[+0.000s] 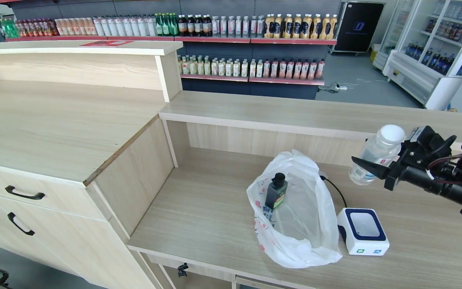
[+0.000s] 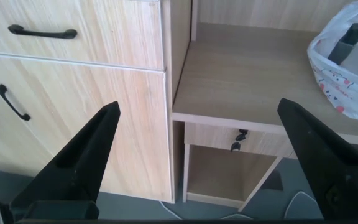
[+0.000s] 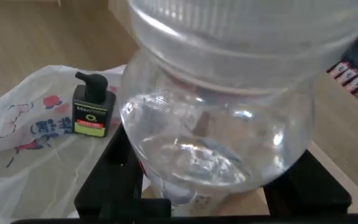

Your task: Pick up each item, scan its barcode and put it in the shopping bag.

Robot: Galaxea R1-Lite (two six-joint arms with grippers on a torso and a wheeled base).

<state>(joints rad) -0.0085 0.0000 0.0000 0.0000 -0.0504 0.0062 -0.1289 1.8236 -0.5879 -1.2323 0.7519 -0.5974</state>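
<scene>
My right gripper (image 1: 379,162) is shut on a clear water bottle (image 1: 375,159) with a white cap, held in the air above the counter, to the right of the white shopping bag (image 1: 295,212). The bottle (image 3: 229,124) looms close in the right wrist view, with the bag (image 3: 36,137) beyond it. A dark green bottle (image 1: 276,192) with a black cap lies in the bag's mouth, also seen as the dark bottle (image 3: 92,112). The white and blue barcode scanner (image 1: 362,231) sits on the counter right of the bag. My left gripper (image 2: 197,162) hangs open higher than the counter's front edge, facing the drawers.
A tall wooden counter section (image 1: 54,124) with drawers (image 2: 67,37) stands on the left. The lower counter (image 1: 203,212) holds the bag and scanner, with a raised ledge (image 1: 279,114) behind. The scanner's black cable (image 1: 335,190) runs back along the counter. Shop shelves and fridges stand far behind.
</scene>
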